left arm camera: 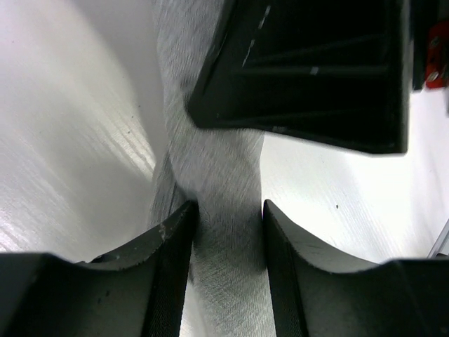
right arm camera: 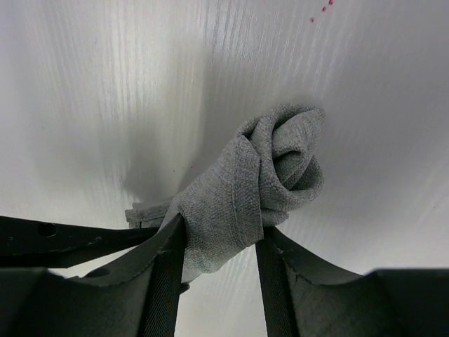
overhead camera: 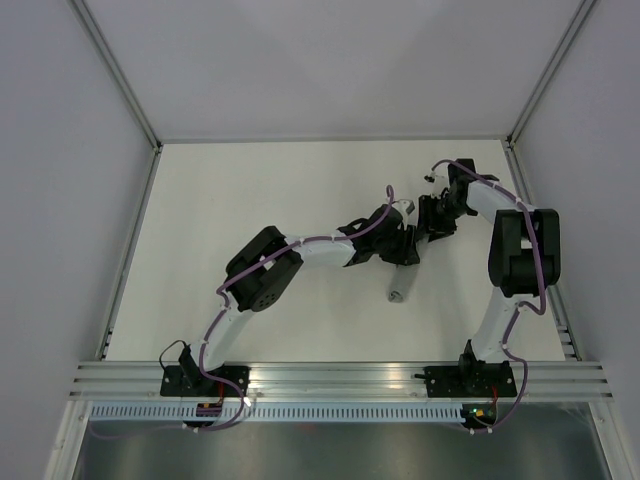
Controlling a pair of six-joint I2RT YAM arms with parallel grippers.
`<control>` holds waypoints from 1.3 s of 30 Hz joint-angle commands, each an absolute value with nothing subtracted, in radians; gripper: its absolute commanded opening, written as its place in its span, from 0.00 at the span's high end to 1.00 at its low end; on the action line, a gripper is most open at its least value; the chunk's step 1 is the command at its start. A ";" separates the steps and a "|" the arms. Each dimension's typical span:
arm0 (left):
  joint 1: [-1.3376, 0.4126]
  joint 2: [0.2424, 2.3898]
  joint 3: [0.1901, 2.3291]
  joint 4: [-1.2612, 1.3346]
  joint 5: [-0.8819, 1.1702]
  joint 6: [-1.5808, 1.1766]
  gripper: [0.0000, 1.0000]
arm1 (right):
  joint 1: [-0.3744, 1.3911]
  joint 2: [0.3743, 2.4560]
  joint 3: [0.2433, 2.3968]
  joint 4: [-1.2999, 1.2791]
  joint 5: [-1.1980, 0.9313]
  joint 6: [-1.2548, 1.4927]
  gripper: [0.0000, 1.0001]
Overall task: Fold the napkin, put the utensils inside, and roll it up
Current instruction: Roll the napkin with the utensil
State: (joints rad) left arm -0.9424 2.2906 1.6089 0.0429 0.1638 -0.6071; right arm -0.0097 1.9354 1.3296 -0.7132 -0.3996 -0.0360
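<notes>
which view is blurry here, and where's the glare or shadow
Left wrist view: the rolled mid-grey fabric napkin looks streaked and soft, with glare on the white tabletop left of it. Right wrist view: weave sharp, soft shadow on the tabletop beside it. Top view: evenly lit, no blur.

The bench (overhead camera: 250, 200) is a flat white sheet, boxed in on three sides by plain pale grey wall panels (overhead camera: 60, 200). Slim aluminium posts (overhead camera: 118, 75) run up from the far corners. A ribbed aluminium rail (overhead camera: 340, 378) crosses the near edge, with a white slotted strip (overhead camera: 340, 410) just below it and a dull grey surface (overhead camera: 330, 450) beneath that. The light is soft and even, throwing only faint shadows on the white top.
</notes>
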 commanded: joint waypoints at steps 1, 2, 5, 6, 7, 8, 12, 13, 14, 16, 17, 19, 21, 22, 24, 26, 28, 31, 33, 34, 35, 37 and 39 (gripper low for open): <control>-0.933 2.266 1.572 -0.008 0.170 -0.609 0.50 | -0.008 1.950 1.394 -0.678 -0.247 -0.014 0.52; -0.930 2.257 1.571 -0.008 0.170 -0.604 0.49 | -0.006 1.951 1.405 -0.677 -0.233 -0.015 0.52; -0.917 2.218 1.568 -0.011 0.181 -0.581 0.48 | -0.006 1.970 1.434 -0.672 -0.186 -0.025 0.53; -0.916 2.200 1.568 -0.009 0.192 -0.575 0.48 | -0.006 1.980 1.442 -0.669 -0.173 -0.032 0.53; -0.913 2.189 1.569 -0.012 0.193 -0.566 0.47 | 0.021 1.986 1.450 -0.667 -0.148 -0.034 0.53; -0.911 2.178 1.568 -0.015 0.196 -0.560 0.47 | 0.023 1.993 1.469 -0.666 -0.135 -0.037 0.53; -0.907 2.123 1.557 -0.031 0.198 -0.537 0.47 | 0.034 2.049 1.532 -0.673 -0.074 -0.052 0.53; -0.905 2.109 1.543 -0.031 0.196 -0.528 0.47 | 0.040 2.063 1.551 -0.683 -0.061 -0.060 0.53; -0.905 2.083 1.534 -0.035 0.195 -0.526 0.47 | 0.044 2.075 1.587 -0.689 -0.033 -0.064 0.53; -0.902 2.053 1.494 -0.034 0.187 -0.515 0.47 | 0.057 2.111 1.620 -0.698 -0.006 -0.077 0.53; -0.902 2.019 1.479 -0.034 0.183 -0.512 0.47 | 0.061 2.123 1.650 -0.699 0.033 -0.081 0.53; -0.897 1.985 1.432 -0.023 0.179 -0.505 0.47 | 0.072 2.155 1.680 -0.701 0.058 -0.089 0.52; -0.896 1.935 1.401 -0.021 0.172 -0.502 0.47 | 0.078 2.183 1.716 -0.704 0.081 -0.095 0.52; -0.893 1.921 1.375 -0.015 0.172 -0.500 0.47 | 0.086 2.193 1.730 -0.707 0.087 -0.094 0.52; -0.891 1.882 1.347 -0.015 0.170 -0.497 0.47 | 0.097 2.221 1.769 -0.710 0.115 -0.107 0.52; -0.891 1.859 1.330 -0.015 0.170 -0.494 0.47 | 0.120 2.236 1.796 -0.706 0.144 -0.121 0.52; -0.891 1.830 1.307 -0.015 0.167 -0.491 0.47 | 0.141 2.255 1.812 -0.703 0.158 -0.141 0.51; -0.891 1.804 1.292 -0.020 0.163 -0.482 0.47 | 0.170 2.269 1.828 -0.686 0.182 -0.170 0.51; -0.891 1.798 1.290 -0.032 0.161 -0.477 0.47 | 0.186 2.275 1.829 -0.673 0.193 -0.187 0.50; -0.890 1.795 1.290 -0.034 0.160 -0.476 0.47 | 0.190 2.276 1.825 -0.672 0.196 -0.190 0.49; -0.890 1.793 1.290 -0.035 0.163 -0.476 0.47 | 0.193 2.278 1.824 -0.666 0.195 -0.193 0.48; -0.890 1.795 1.290 -0.037 0.163 -0.472 0.47 | 0.195 2.278 1.825 -0.661 0.186 -0.195 0.46; -0.888 1.798 1.295 -0.041 0.166 -0.471 0.46 | 0.195 2.276 1.827 -0.661 0.187 -0.195 0.44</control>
